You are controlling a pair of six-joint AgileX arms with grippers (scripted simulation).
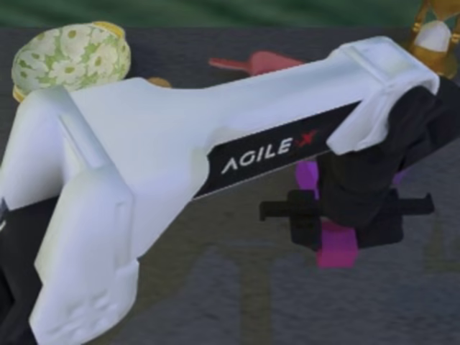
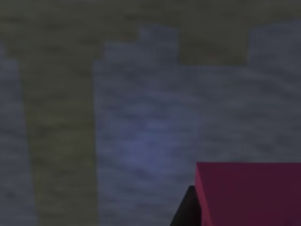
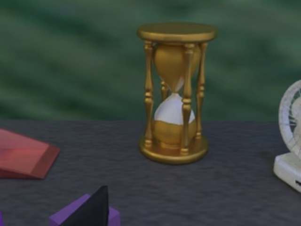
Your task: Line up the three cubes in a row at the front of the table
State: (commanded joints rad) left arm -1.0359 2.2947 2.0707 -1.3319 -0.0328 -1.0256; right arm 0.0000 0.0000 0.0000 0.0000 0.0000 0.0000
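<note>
1. My left arm (image 1: 180, 144) reaches across the table (image 1: 402, 302); my left gripper (image 1: 338, 215) is low over the right of centre.
2. Small magenta-pink cube (image 1: 336, 250): plain, matte, flat-faced, directly beneath that gripper; whether the fingers clamp it I cannot tell.
3. Violet cube (image 1: 307, 176): partly hidden behind the gripper.
4. Right wrist view: gold hourglass (image 3: 176, 94); a purple cube (image 3: 70, 214) near a dark fingertip.

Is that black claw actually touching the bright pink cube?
Cannot tell. In the top view the left gripper overlaps the magenta-pink cube, hiding any contact; the left wrist view shows no clear gap either.
</note>
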